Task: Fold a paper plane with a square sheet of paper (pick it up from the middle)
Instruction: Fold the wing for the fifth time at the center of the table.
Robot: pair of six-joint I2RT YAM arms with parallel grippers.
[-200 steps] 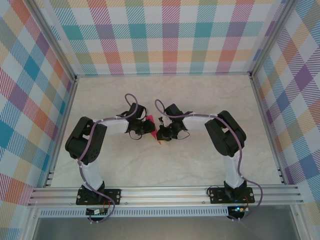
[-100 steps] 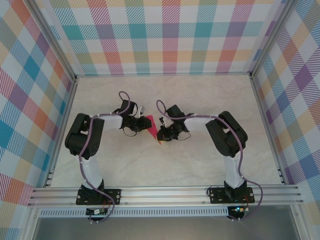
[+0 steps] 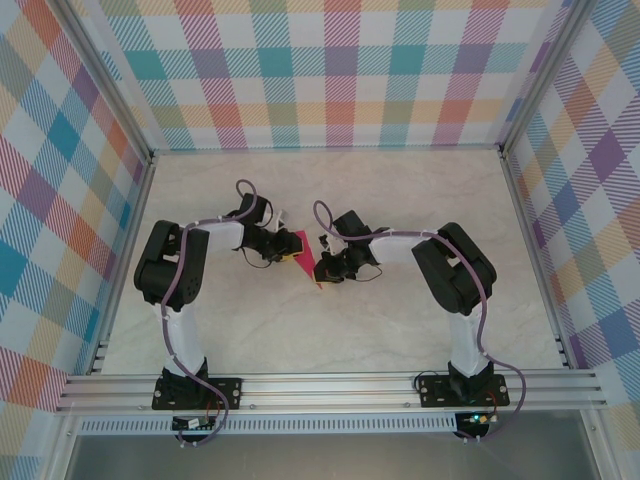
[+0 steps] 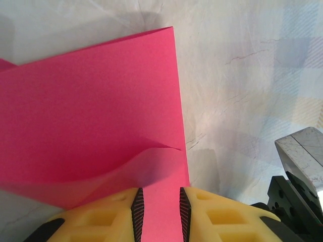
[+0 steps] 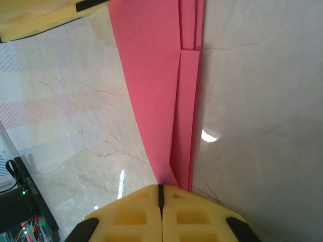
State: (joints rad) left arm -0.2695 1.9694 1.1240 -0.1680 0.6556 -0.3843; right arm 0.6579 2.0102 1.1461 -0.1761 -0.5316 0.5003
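Observation:
The square sheet of paper is magenta-pink and folded into a narrow wedge, flat on the marble table between the two arms. In the left wrist view the paper has a loose flap curling up. My left gripper stands over its edge, jaws slightly apart, with pink paper showing in the gap. From above, the left gripper sits at the paper's left side. My right gripper is shut, and the layered paper tapers to a point under its fingertips. In the top view the right gripper is at the wedge's near tip.
The marble table is ringed by an aluminium frame and checked walls. A grey metal and black part of the other arm shows close at the right of the left wrist view. The left gripper's yellow finger shows in the right wrist view.
My left arm has swung its wrist back and to the left, uncovering more of the pink paper, and its jaws have parted a little. The right arm has stayed put.

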